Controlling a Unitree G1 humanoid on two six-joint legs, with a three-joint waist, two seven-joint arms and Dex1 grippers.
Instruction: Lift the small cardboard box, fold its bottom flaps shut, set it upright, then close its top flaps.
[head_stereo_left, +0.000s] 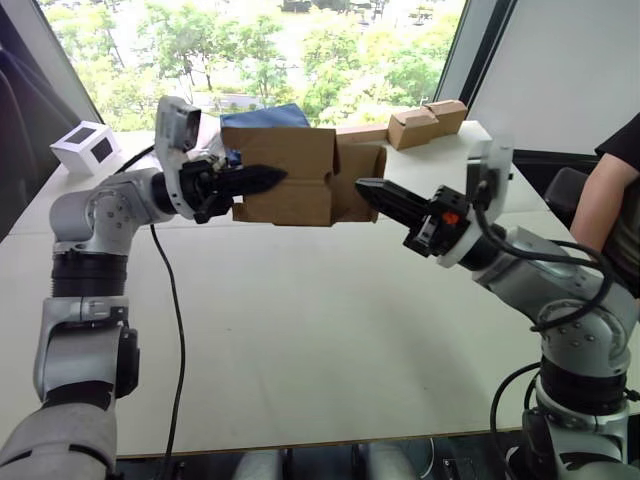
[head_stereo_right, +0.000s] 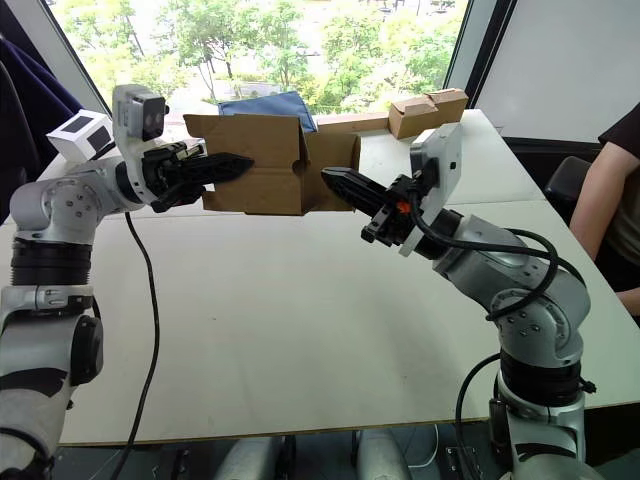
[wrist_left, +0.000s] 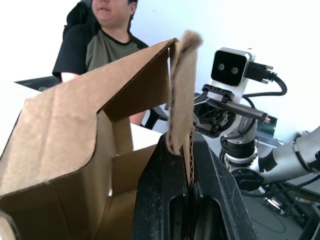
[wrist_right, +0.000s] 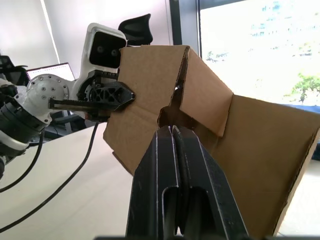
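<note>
The small cardboard box (head_stereo_left: 290, 175) hung in the air over the table's (head_stereo_left: 330, 330) far half — left gripper (head_stereo_left: 262, 179) clamped on its wall edge, right gripper (head_stereo_left: 370, 190) pressed closed against a flap.

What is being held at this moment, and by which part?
The small plain brown cardboard box is held above the table: left end effector clamps a wall edge; right end effector touches its opposite side.
</note>
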